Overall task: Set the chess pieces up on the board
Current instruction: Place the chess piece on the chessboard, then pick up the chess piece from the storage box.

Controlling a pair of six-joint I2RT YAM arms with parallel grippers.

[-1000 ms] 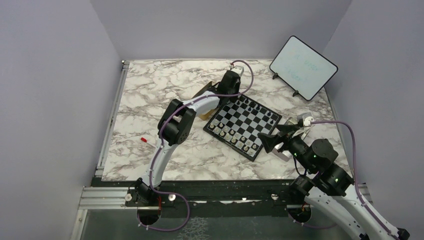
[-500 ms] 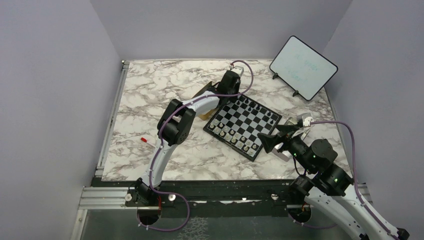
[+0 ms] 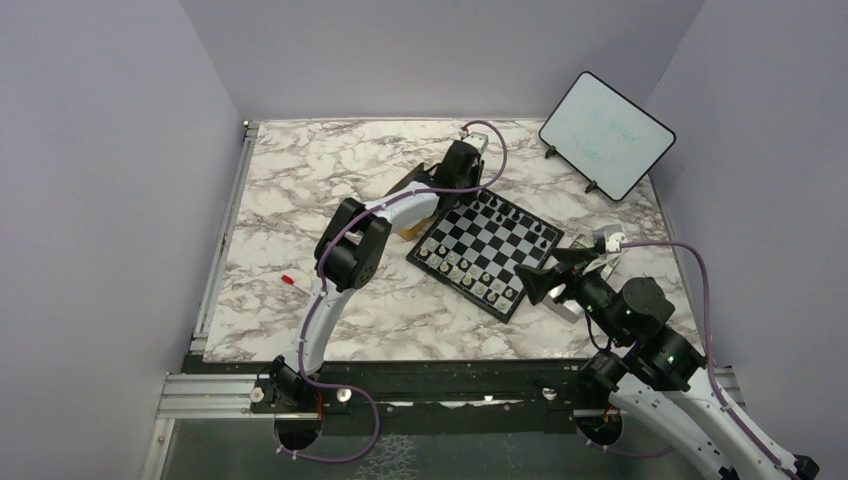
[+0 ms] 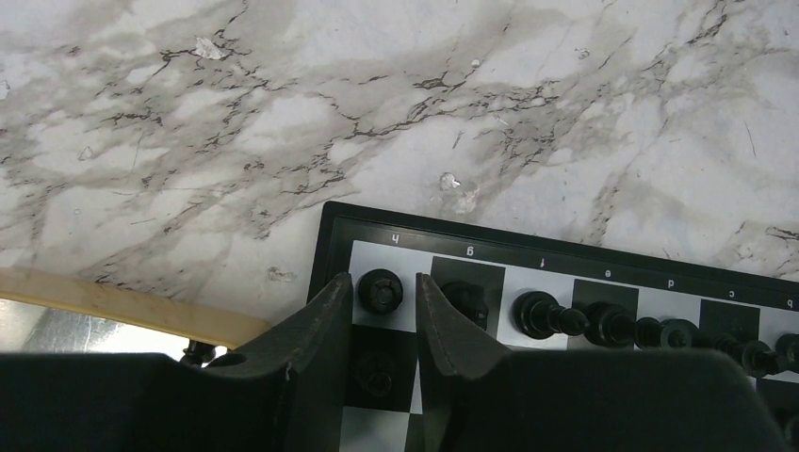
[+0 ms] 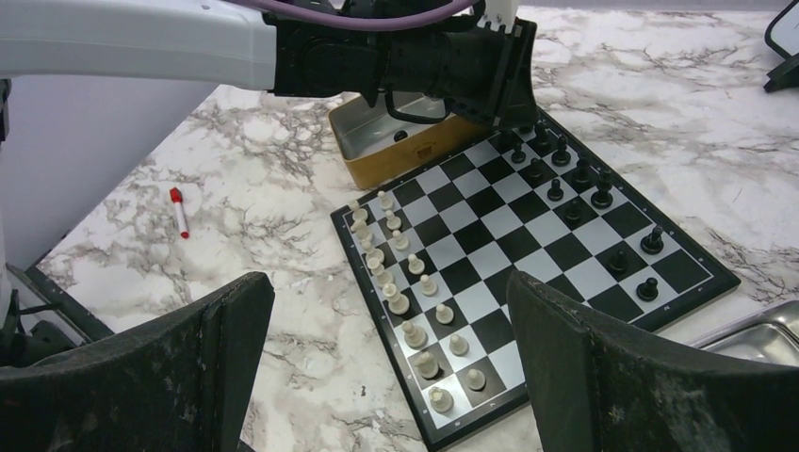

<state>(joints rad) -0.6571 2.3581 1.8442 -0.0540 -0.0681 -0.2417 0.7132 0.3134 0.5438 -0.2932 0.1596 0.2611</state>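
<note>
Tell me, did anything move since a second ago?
Nothing moved that can be seen from above. Both arms, the board and the pieces stayed put. The left tool is at the board's far corner, its fingers a little apart around a black piece. The right tool stays wide open near the board's other end.

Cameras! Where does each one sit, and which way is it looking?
Top external: high behind the arms, looking down on table and board; left arm and right arm show.
Left wrist: on the left arm, looking down at the board's corner; left gripper straddles a black piece.
Right wrist: on the right arm, looking across the board at the left arm; right gripper, wide open, frames the bottom.
Shared: top and right wrist both show the board and gold tin.
</note>
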